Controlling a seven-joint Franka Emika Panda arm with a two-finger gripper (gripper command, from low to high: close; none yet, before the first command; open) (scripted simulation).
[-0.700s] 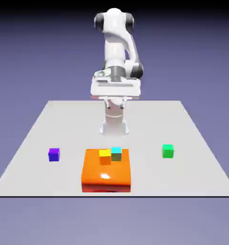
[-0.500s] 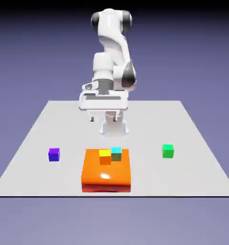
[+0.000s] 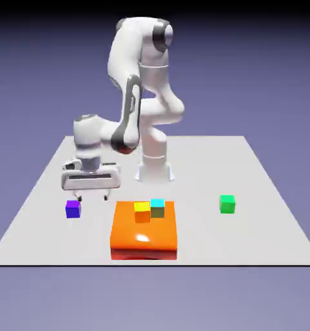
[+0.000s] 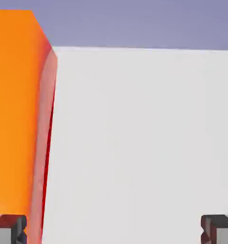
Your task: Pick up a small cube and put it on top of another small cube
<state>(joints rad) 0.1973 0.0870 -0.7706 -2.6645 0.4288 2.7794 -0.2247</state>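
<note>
In the exterior view, the small purple cube (image 3: 72, 209) sits on the grey table (image 3: 261, 194) well off the orange block's (image 3: 144, 234) left side, apart from it and touching nothing else. Just above and slightly right of that cube hangs the gripper (image 3: 92, 197), pointing down, its jaws spread wide with nothing between them. The large orange block lies near the table's front edge, in the middle. On its far top edge stand a small yellow cube (image 3: 142, 211) and, touching it on the right, a small cyan cube (image 3: 157, 207). Right of the orange block, well apart, rests the small green cube (image 3: 227, 203).

In the hand view, the orange block (image 4: 13, 114) fills the left side, bare table (image 4: 144, 133) spreads to its right, and the fingertips (image 4: 219, 228) sit far apart in the bottom corners.
</note>
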